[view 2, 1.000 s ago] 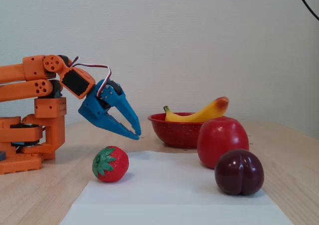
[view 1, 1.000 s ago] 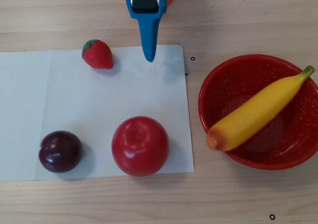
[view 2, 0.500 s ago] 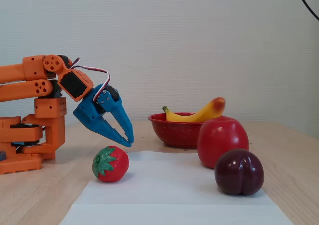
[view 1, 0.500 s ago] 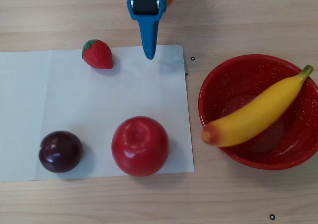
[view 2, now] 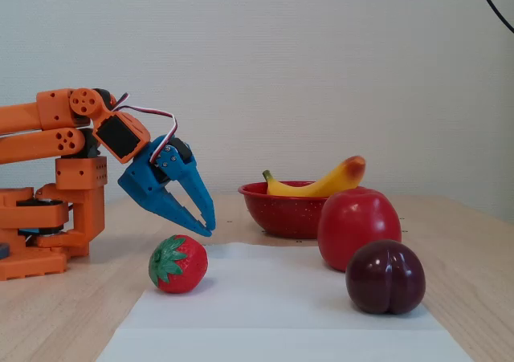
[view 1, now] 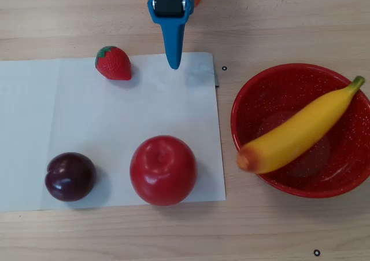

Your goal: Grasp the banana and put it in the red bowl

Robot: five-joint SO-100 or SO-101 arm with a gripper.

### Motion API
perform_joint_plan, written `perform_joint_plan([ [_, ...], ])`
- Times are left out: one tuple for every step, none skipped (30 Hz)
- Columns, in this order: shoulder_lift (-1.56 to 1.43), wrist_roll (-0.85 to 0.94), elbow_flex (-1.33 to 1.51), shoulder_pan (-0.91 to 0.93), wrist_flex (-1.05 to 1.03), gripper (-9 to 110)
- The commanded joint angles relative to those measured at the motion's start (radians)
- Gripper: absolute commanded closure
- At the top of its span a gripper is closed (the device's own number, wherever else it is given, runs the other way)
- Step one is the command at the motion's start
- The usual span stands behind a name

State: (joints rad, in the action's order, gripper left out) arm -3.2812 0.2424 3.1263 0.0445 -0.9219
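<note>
The yellow banana (view 1: 298,131) lies slantwise across the red bowl (view 1: 347,180) at the right of the overhead view. Its orange tip hangs over the bowl's left rim and its stem points up to the right. In the fixed view the banana (view 2: 321,185) rests on the red bowl (view 2: 281,213) behind the apple. My blue gripper (view 1: 173,66) is far from it, at the top edge of the white paper, with nothing in it. Its fingers taper to one closed point. Seen from the side, the gripper (view 2: 206,229) tilts down behind the strawberry.
A white paper sheet (view 1: 115,122) carries a strawberry (view 1: 114,63), a red apple (view 1: 163,169) and a dark plum (view 1: 70,176). The orange arm base (view 2: 48,217) stands at the left of the fixed view. The strawberry (view 2: 177,263) lies to the left of the gripper tips in the overhead view.
The gripper drew back toward the arm base and dipped lower, then held still. The banana's orange tip rocked slightly on the bowl's rim.
</note>
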Motion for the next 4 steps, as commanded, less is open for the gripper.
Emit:
perform_joint_plan([
  [-0.011, -0.002, 0.014, 0.014, 0.000, 101],
  [-0.011, -0.002, 0.014, 0.014, 0.000, 101],
  [-0.011, -0.002, 0.014, 0.014, 0.000, 101],
  [-0.011, -0.002, 0.014, 0.014, 0.000, 101],
])
